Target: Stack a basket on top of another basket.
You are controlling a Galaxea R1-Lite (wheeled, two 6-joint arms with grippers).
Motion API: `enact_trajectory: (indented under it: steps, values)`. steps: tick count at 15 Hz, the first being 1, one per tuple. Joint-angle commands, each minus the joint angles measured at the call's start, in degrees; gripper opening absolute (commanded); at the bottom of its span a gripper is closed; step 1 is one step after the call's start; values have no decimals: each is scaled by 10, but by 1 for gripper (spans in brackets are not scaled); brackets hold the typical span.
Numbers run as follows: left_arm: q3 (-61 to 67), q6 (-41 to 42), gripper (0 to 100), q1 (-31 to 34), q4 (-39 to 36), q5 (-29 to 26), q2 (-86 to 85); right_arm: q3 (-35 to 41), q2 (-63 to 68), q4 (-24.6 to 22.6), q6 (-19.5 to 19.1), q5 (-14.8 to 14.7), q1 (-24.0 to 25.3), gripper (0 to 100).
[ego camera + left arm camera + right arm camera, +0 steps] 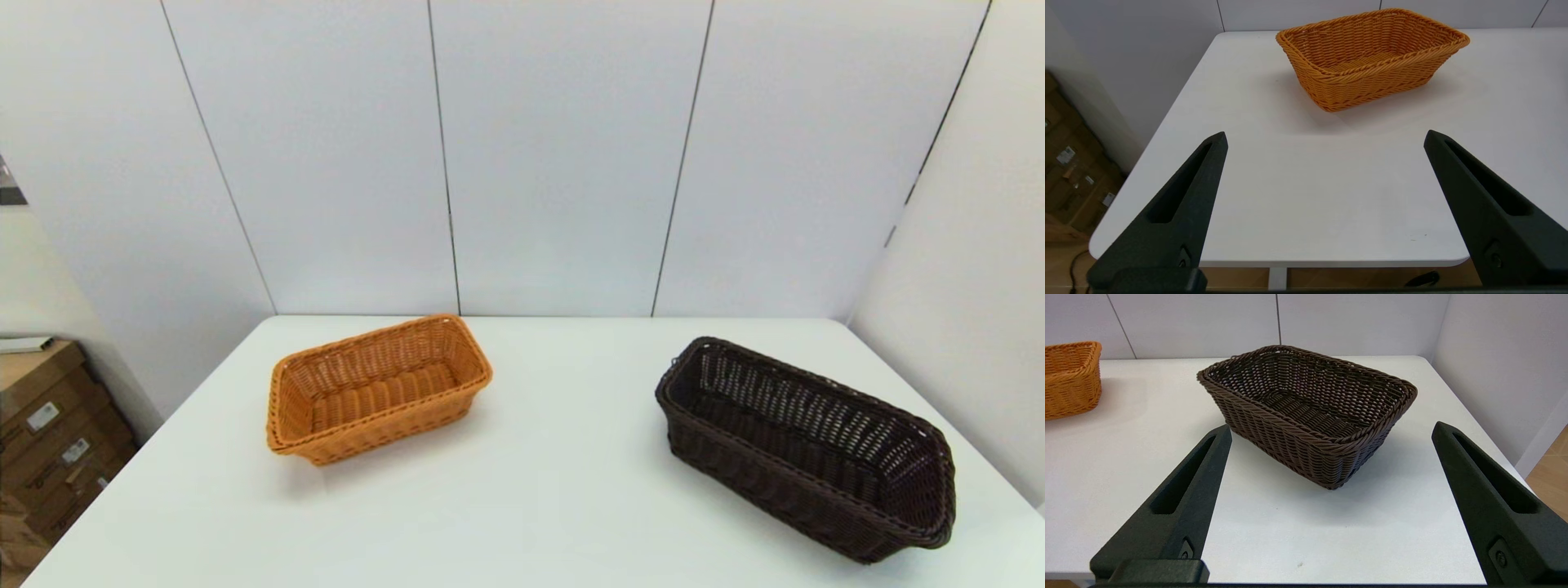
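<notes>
I have both arms back at the near edge of the white table (555, 490), out of the head view. The right gripper (1331, 433) is spread wide with nothing in it, facing the dark brown basket (804, 445), which sits on the right side of the table at a slant, upright and empty. The left gripper (1325, 139) is likewise wide open and empty, looking at the orange basket (375, 388) on the left, well apart from the dark one.

Nothing is gripped yet, so as I judge it the step in hand is the reach for the dark basket. I would bring the right gripper over its near short end and pinch the rolled rim, one finger inside the wall and one outside. The open weave may flex, so I would lift it level, then turn it to match the orange basket's slant before lowering.
</notes>
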Motion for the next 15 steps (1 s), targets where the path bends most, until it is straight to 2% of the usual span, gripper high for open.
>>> enact_trajectory:
  steps: [1, 11, 15]
  values:
    - [0, -21, 100, 0, 0, 16, 0, -1, -1, 0, 0, -1, 0, 100]
    - [-12, -14, 100, 0, 11, 16, 4, 0, -1, 0, 0, 0, 0, 100]
    - [-202, -24, 100, -2, 173, -45, 124, 0, -1, 0, 0, 0, 0, 100]
